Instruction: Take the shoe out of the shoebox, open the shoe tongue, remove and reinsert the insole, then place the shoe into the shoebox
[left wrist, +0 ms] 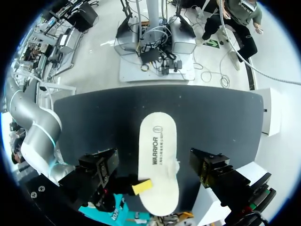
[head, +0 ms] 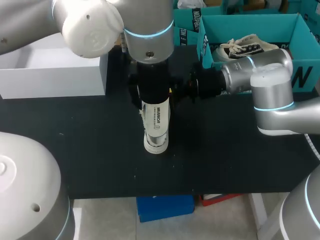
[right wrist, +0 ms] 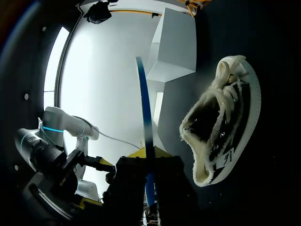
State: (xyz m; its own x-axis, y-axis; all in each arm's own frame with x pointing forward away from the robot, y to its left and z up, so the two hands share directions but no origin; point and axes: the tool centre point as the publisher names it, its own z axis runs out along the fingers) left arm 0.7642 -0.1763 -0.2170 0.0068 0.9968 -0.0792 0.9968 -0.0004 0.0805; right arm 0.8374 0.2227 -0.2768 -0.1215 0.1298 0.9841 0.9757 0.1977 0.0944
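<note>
Insole (head: 156,125), out of the shoe and held level above the worktop (head: 225,160): judged light, thin and flexible but firm enough to hold its shape, so best pinched at an edge near one end. Left end effector (left wrist: 154,162): fingers spread wide to either side of the insole, holding nothing. Right end effector (right wrist: 149,157): closed narrowly on the insole's edge. Shoe (right wrist: 221,122), soft-sided, lies on the worktop beyond the insole. The shoebox (head: 260,25) stands at the right.
</note>
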